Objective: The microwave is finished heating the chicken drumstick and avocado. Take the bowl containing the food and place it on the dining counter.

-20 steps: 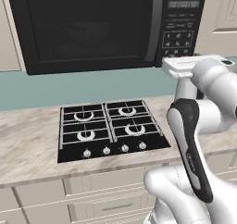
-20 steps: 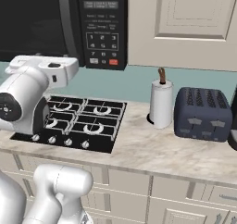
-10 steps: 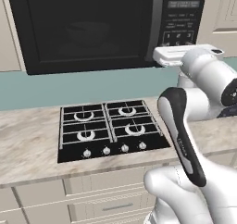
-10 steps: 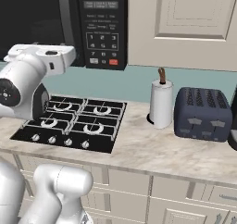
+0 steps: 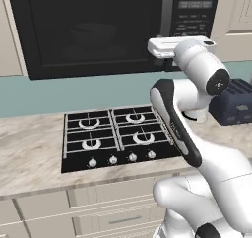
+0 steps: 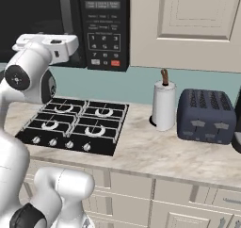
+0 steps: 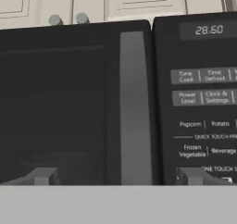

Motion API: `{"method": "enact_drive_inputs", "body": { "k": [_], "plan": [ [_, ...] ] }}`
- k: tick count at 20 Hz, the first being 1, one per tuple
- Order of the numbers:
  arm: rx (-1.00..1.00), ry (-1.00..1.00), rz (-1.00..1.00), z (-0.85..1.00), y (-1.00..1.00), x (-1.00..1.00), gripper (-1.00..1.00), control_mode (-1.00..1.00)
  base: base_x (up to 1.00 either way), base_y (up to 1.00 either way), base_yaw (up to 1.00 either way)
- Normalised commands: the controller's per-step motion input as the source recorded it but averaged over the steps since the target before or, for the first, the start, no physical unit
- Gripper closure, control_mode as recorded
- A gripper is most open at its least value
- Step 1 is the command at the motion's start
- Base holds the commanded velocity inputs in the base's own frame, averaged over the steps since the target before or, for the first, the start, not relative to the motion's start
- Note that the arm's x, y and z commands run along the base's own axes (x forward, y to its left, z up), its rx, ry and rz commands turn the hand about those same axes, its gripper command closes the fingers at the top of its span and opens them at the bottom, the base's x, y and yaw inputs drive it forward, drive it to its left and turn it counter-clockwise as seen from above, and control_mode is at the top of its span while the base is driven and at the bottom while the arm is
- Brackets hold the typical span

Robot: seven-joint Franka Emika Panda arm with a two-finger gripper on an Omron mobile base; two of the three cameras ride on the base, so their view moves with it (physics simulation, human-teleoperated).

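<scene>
Microwave (image 7: 83, 102) door shut, open pincer (image 7: 118, 176) facing handle (image 7: 135, 107)

The microwave (image 5: 98, 30) has a glossy dark glass door and a matt grey handle (image 7: 134, 107). The table (image 6: 155, 151) looks like polished beige marbled stone, the gas hob (image 5: 115, 136) like smooth black glass.

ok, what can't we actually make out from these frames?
- Bowl and food: behind the shut dark glass door of the microwave; left base view gives a faint round shape, nothing more.
- Gripper: hand view shows just the two tips, spread wide either side of the door handle; contact with it can't be judged.
- Dining counter: outside every view.
- Toaster: partly behind the arm in left base view.
</scene>
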Motion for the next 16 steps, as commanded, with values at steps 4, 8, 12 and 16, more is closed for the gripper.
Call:
{"method": "enact_drive_inputs", "body": {
  "k": [4,8,12,16],
  "plan": [
    [0.0,0.0,0.0,0.17,-0.06,0.74,-1.0,-1.0,0.0,0.0,0.0],
    [0.0,0.0,0.0,0.15,0.0,0.57,-1.0,-1.0,0.0,0.0,0.0],
    [0.0,0.0,0.0,0.12,0.0,0.56,-1.0,-1.0,0.0,0.0,0.0],
    [0.0,0.0,0.0,0.13,-0.08,0.58,-1.0,-1.0,0.0,0.0,0.0]
  ]
}}
